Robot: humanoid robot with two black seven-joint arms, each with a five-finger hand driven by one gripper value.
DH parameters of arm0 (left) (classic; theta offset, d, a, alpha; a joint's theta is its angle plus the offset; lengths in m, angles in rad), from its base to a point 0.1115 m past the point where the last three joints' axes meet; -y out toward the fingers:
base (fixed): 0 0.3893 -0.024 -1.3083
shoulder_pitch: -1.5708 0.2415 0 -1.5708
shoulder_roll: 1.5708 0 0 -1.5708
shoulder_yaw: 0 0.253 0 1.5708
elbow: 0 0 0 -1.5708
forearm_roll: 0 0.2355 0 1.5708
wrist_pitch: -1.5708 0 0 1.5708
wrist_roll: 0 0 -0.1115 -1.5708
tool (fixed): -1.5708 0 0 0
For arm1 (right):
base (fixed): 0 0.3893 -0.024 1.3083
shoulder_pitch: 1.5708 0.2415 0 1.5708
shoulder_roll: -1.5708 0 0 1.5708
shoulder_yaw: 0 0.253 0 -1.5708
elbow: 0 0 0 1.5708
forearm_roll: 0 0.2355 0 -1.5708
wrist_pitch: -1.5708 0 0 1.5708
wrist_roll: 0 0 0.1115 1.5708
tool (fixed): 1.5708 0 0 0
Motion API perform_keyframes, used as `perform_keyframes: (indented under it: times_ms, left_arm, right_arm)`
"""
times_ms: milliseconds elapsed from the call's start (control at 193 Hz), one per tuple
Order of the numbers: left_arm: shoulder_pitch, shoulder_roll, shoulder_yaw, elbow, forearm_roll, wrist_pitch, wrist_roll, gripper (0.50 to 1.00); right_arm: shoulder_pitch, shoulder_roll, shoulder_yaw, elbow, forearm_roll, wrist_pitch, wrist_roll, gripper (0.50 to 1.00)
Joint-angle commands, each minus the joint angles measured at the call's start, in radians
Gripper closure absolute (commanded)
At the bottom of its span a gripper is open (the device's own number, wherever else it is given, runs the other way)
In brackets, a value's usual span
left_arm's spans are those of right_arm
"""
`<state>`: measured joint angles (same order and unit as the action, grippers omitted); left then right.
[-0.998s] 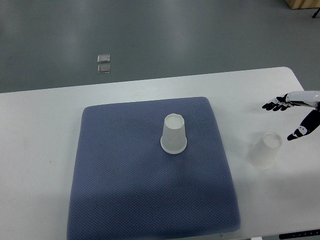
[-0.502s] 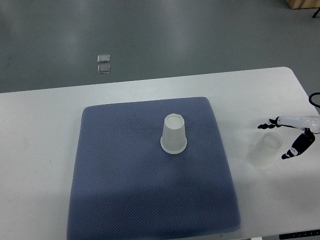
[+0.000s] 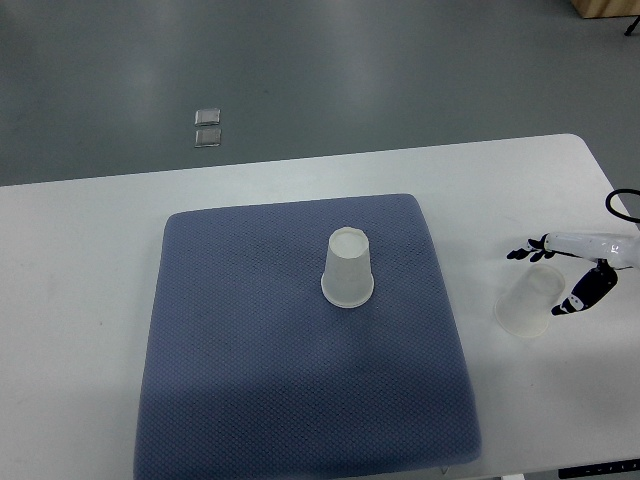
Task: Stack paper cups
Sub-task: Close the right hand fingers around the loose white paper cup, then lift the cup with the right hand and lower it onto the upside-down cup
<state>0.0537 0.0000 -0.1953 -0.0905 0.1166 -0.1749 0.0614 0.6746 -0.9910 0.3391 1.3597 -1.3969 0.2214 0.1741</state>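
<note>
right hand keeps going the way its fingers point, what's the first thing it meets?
The right hand points toward the picture's left. The upside-down paper cup on the bare table sits between finger and thumb, so probably that first; height is unclear from above.

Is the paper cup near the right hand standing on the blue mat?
No, that paper cup stands on the bare white table, right of the blue mat, beside the right hand.

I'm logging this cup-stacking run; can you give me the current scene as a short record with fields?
surface: white table with a blue mat
cup on mat: paper cup, upside down, upright
cup off mat: second paper cup, upside down on bare table, right of the mat
right robot hand: fingers spread around the second cup, not closed on it
left robot hand: not in view
stacked: not yet
</note>
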Motion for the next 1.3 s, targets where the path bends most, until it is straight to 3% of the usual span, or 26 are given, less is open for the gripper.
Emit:
perform_keyframes:
  times_ms: [0, 507, 771, 1164, 1293]
  left_arm:
    - [0.0, 0.0, 0.0, 0.0, 0.0, 0.0, 0.0, 0.5]
    - [0.0, 0.0, 0.0, 0.0, 0.0, 0.0, 0.0, 0.5]
    - [0.0, 0.0, 0.0, 0.0, 0.0, 0.0, 0.0, 0.5]
    - [0.0, 0.0, -0.001, 0.0, 0.0, 0.0, 0.0, 0.5]
    - [0.0, 0.0, -0.001, 0.0, 0.0, 0.0, 0.0, 0.5]
  right_arm:
    - [-0.001, 0.0, 0.0, 0.001, -0.014, -0.001, 0.001, 0.681]
    - [-0.003, 0.0, 0.0, 0.001, -0.014, 0.006, 0.004, 0.742]
    - [0.0, 0.0, 0.0, 0.001, -0.014, 0.01, 0.01, 0.842]
    - [0.056, -0.005, 0.004, -0.002, -0.007, 0.015, 0.054, 0.844]
    - [0.128, -0.005, 0.015, -0.004, 0.003, 0.073, 0.071, 0.844]
